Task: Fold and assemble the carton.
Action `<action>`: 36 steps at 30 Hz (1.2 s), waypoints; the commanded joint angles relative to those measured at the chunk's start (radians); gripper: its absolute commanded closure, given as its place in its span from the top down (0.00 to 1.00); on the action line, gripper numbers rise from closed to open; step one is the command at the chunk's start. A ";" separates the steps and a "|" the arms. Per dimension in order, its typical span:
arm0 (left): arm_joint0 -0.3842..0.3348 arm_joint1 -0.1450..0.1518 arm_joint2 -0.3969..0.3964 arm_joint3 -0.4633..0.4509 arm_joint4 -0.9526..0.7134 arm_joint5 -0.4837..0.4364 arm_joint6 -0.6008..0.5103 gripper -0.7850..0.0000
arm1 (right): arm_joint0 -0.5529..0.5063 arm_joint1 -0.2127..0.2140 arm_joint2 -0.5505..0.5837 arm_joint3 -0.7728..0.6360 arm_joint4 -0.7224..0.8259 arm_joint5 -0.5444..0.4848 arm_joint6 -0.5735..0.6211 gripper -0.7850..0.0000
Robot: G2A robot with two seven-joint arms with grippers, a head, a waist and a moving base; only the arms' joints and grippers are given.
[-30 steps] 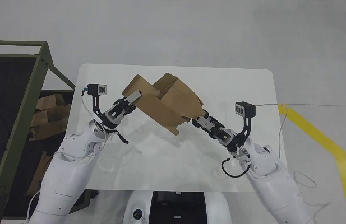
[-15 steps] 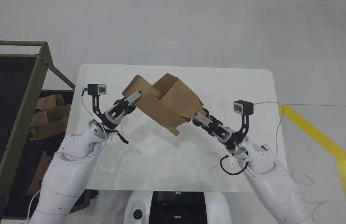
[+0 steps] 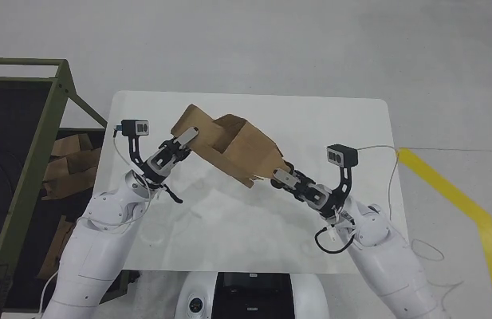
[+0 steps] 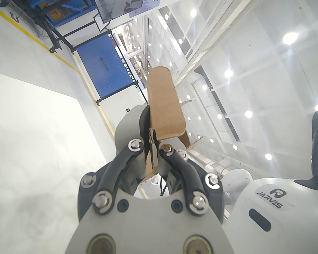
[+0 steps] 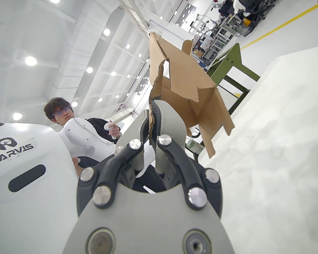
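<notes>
Two pincers grip the carton (image 3: 230, 147) over the middle of the table (image 3: 349, 135): left pincer (image 3: 184, 142) on a flap, right pincer (image 3: 279, 177) on the opposite edge, which you've drawn closer, squaring it up.

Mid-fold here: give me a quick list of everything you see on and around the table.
brown cardboard carton: one, brown, partly folded, held over the table between both hands.
white rectangular table: one, white, under the carton.
olive-green metal frame: one, green, beside the table on the robot's left.
flat brown cardboard pieces: several, brown, by the frame.
yellow floor line: one, yellow, on the robot's right.
left hand: one, black and grey, shut on a carton flap.
right hand: one, black and grey, shut on the carton's opposite edge.
</notes>
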 commanded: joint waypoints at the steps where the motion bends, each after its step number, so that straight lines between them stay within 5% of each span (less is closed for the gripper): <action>1: 0.001 -0.001 0.001 -0.001 0.000 0.002 0.006 0.00 | 0.003 0.001 -0.004 -0.001 0.001 -0.005 0.017 0.00; 26: 0.007 -0.013 0.014 -0.003 -0.018 0.005 0.023 0.00 | 0.023 0.009 -0.042 -0.012 -0.029 -0.037 0.087 0.00; 36: 0.008 -0.015 0.011 -0.003 -0.016 0.000 0.021 0.00 | 0.025 0.011 -0.045 -0.013 -0.029 -0.033 0.077 0.29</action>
